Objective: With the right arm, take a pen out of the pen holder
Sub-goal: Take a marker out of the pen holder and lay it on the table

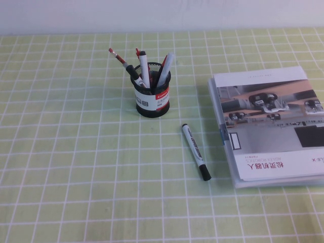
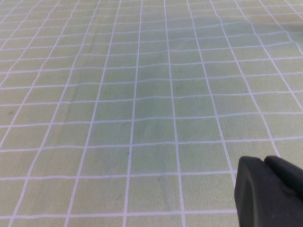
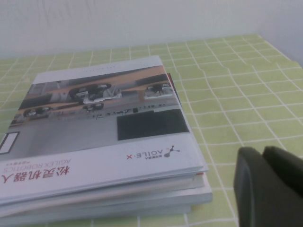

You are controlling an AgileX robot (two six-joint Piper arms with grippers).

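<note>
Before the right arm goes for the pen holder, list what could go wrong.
The shut right gripper hovers beside the stacked white brochures and could clip them on its way. The pens lean in the black mesh pen holder, so a pull might tip it. The left gripper hangs over the green checked cloth.

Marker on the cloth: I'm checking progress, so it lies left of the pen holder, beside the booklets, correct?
No. The high view shows the marker lying right of the pen holder, beside the booklets. The left gripper hangs over bare cloth; the right gripper, shut, hangs by the booklets.
</note>
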